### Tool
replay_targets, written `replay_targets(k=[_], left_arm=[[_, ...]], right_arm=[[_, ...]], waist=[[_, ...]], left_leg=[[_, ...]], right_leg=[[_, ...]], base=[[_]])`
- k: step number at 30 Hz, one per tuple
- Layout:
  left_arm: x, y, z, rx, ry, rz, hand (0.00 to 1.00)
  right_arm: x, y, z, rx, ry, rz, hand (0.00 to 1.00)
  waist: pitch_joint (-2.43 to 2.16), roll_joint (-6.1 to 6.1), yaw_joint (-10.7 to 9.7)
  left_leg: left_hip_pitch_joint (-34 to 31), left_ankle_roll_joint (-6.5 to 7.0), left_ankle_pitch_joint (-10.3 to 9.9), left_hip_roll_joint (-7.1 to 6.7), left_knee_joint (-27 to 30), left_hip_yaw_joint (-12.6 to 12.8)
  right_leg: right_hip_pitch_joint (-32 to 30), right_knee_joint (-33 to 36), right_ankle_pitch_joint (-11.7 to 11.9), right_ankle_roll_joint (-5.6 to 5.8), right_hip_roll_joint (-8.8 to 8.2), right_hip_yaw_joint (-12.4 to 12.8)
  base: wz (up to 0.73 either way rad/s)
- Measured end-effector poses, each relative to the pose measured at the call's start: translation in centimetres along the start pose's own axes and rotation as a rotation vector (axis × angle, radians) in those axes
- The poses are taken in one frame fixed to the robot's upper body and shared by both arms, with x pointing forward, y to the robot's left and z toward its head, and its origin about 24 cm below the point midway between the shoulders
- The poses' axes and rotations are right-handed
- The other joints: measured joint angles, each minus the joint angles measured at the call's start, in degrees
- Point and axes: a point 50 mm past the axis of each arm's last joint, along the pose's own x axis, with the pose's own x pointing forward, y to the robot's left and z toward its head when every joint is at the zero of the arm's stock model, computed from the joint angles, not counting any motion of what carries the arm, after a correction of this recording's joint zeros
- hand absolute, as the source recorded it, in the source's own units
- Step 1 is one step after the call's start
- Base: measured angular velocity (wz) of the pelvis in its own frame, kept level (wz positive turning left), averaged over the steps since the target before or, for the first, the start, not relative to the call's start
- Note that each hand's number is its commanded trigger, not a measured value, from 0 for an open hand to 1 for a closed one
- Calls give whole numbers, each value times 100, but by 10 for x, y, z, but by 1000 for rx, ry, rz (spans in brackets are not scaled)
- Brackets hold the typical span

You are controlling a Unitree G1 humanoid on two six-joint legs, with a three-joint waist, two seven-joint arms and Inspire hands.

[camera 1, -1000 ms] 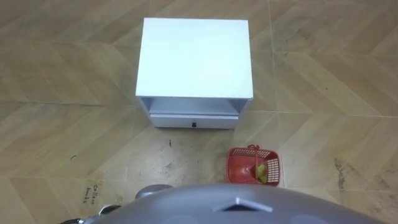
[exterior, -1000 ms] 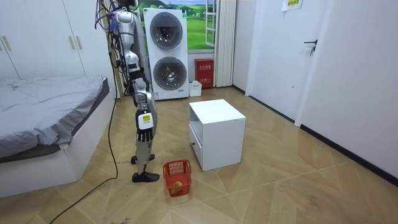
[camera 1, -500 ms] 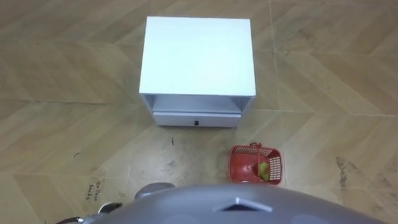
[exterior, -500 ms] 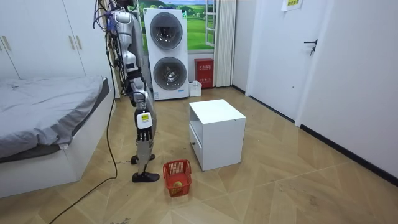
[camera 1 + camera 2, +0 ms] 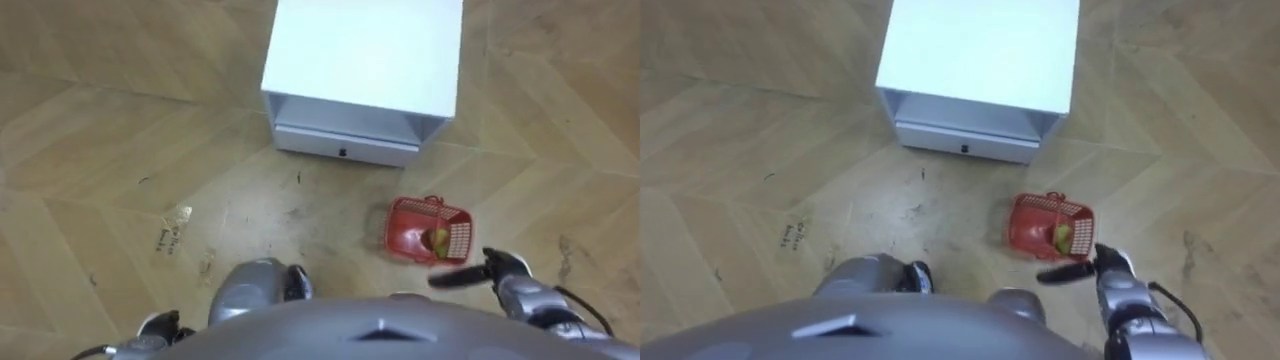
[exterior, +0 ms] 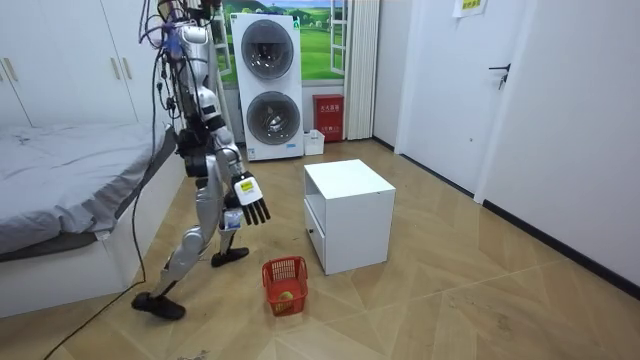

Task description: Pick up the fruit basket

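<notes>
Down on the floor (image 5: 120, 150) at one o'clock, just off the white cabinet (image 5: 365, 60): red basket (image 5: 405, 230) holding fruit (image 5: 437, 240). Right hand (image 5: 505, 270) at its five o'clock, fingers straight, empty. Probably light, stiff plastic; hook the handle (image 5: 433, 200), keep level.

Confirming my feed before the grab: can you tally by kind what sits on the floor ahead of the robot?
Red basket: 1
White cabinet: 1
Fruit visible in the basket: 1 (more may be hidden)
Total: 3
</notes>
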Motion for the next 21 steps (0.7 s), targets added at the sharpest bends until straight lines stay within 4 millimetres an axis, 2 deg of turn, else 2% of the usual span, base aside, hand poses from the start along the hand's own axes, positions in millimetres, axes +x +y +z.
replay_targets(k=[1,2,3,4,5,6,7,8,9,10,11,12,13,14,15,17,18,19,21], left_arm=[[0,1,9,-3,-33,12,0],[0,1,12,-10,-47,15,0],[1,1,15,-19,-61,21,0],[1,3,23,-31,-85,41,0],[2,4,28,-32,-96,49,0],[2,5,33,-53,-109,64,0],[2,5,33,-64,-108,71,0],[2,4,27,-88,-89,78,0],[2,3,22,-111,-70,80,0],[2,3,19,-120,-56,81,0],[3,3,17,-121,-47,85,0],[3,3,15,-114,-36,95,0],[3,3,12,-131,-27,104,0],[3,3,11,-138,-29,113,0],[2,6,11,-135,-39,138,0],[2,12,17,-111,-68,174,0],[2,13,20,-99,-80,184,0],[2,13,19,-94,-82,185,0],[2,14,15,-73,-72,187,0]], right_arm=[[1,0,12,21,-30,-10,0],[1,1,14,34,-39,-16,0],[0,2,21,66,-61,-31,0],[0,0,30,80,-90,-51,0],[0,-2,35,84,-104,-65,0],[0,-6,45,98,-131,-96,0],[0,-7,50,110,-147,-109,0],[-2,-10,59,126,-185,-131,0],[-4,-13,68,142,-228,-152,0],[-6,-18,79,168,-273,-179,0],[-7,-20,83,181,-289,-190,0],[-9,-23,90,204,-316,-208,0],[-11,-25,96,222,-340,-214,0],[-11,-26,99,232,-352,-216,0],[-13,-28,105,261,-377,-219,0],[-14,-29,113,285,-403,-229,0],[-15,-30,117,290,-411,-233,0],[-15,-30,120,290,-417,-232,0],[-15,-30,124,292,-424,-231,0]], waist=[[10,26,31],[-13,80,38],[-38,102,48],[-32,24,-15],[4,-9,-39],[52,-67,-47],[66,-88,-49],[70,-85,-47],[70,-52,-39],[90,-17,-52],[97,-18,-59],[89,-33,-103],[91,-57,-115],[98,-76,-118],[94,-109,-147],[110,-135,-285],[116,-128,-288],[119,-120,-282],[126,-148,-322]], left_leg=[[-327,-25,14,119,277,-185],[-474,-48,29,112,397,-350],[-738,-58,33,75,594,-595],[-1036,-78,24,109,855,-615],[-1204,-94,8,109,1085,-623],[-1562,-95,-18,84,1554,-677],[-1716,-111,-46,79,1776,-715],[-1958,-172,-150,71,2165,-810],[-2096,-237,-451,48,2412,-897],[-2299,-196,-805,-40,2754,-940],[-2426,-146,-892,-68,2972,-920],[-2650,-19,-1056,-183,3409,-864],[-2791,98,-1250,-260,3804,-749],[-2865,138,-1327,-275,3981,-673],[-2996,197,-1467,-288,4326,-519],[-3263,238,-1617,-271,4798,-350],[-3416,277,-1684,-170,5042,-235],[-3474,317,-1708,-126,5162,-189],[-3666,476,-1836,-105,5577,-76]], right_leg=[[-77,-151,-194,19,154,-31],[-98,-210,-270,14,237,-2],[-150,-211,-504,27,321,35],[-384,219,-934,65,258,37],[-559,511,-1157,59,179,26],[-906,1103,-1556,29,64,19],[-1038,1377,-1714,-8,33,18],[-1281,1913,-1947,-32,-29,3],[-1522,2503,-2132,-77,-104,-20],[-1734,3226,-2339,-23,-278,-86],[-1857,3594,-2427,-17,-379,-96],[-2096,4400,-2527,14,-638,-71],[-2284,5142,-2541,14,-840,76],[-2362,5479,-2541,14,-934,153],[-2530,6036,-2539,10,-1115,287],[-2735,6743,-2538,9,-1280,419],[-2864,7096,-2538,10,-1314,517],[-2916,7269,-2538,11,-1339,581],[-2970,7860,-2539,13,-1420,750]], base=[[-6],[-14],[0],[17],[25],[18],[10],[0],[14],[22],[50],[55],[55],[57],[58],[84],[67],[35],[31]])
